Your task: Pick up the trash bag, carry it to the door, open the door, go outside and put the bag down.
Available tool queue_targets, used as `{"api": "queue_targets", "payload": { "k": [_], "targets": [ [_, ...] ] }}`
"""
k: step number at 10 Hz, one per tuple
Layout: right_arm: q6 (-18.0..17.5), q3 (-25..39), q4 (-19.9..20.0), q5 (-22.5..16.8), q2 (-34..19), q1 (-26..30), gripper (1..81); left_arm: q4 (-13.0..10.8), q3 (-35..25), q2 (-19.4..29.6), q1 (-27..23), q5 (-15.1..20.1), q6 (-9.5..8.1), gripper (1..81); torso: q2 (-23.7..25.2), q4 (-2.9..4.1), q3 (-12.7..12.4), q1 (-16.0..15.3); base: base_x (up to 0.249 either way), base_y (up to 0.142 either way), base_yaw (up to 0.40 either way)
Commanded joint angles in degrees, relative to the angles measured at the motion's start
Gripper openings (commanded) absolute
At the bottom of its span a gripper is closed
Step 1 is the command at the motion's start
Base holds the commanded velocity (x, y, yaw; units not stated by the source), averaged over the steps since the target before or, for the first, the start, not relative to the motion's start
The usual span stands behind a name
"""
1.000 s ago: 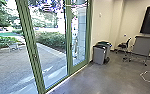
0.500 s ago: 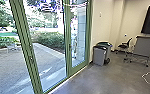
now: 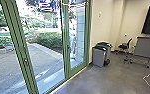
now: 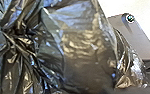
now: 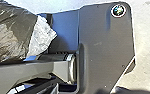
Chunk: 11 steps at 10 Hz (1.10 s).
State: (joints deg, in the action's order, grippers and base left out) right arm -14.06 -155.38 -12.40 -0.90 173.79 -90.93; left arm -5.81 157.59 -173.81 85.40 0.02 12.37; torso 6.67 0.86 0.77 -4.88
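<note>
While green-framed glass doors [image 3: 65,50] line ten to twelve o'clock, open floor [image 3: 111,80] spreads from their sill toward two, edged at one by bins [image 3: 98,57]. The trash bag [image 4: 86,52] bulges near the robot's body; I can't tell either gripper's state.

and the door frame [image 3: 66,60] is glowing green! near it, the wall [image 3: 101,25] is gleaming cream, the bin [image 3: 98,58] is showing grey. the trash bag [image 4: 81,50] is shimmering black, blue and bronze.
</note>
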Motion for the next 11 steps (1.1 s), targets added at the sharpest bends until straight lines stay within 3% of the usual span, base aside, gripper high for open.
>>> {"api": "queue_targets", "payload": {
  "k": [1, 6, 11],
  "targets": [
    [0.0, 0.0, -0.4, -2.9, 0.1, 2.7, 81.1, -0.5, -0.1, 0.0, -3.3, 2.8, 0.55, 1.0, 0.0, 0.00, 0.0, 0.0, 0.170, -0.077, 0.000],
    [0.0, 0.0, -0.4, -2.9, 0.0, 2.6, 81.1, -0.6, -0.1, 0.0, -3.3, 2.8, 0.55, 1.0, 0.0, 0.00, 0.0, 0.0, 0.172, -0.075, 0.000],
    [0.0, -0.2, -0.3, -2.9, -0.1, 2.5, 81.1, -0.5, -0.1, 0.0, -3.3, 2.8, 0.55, 1.0, 0.0, 0.00, 0.0, 0.0, 0.173, 0.000, 0.000]
  ]
}}
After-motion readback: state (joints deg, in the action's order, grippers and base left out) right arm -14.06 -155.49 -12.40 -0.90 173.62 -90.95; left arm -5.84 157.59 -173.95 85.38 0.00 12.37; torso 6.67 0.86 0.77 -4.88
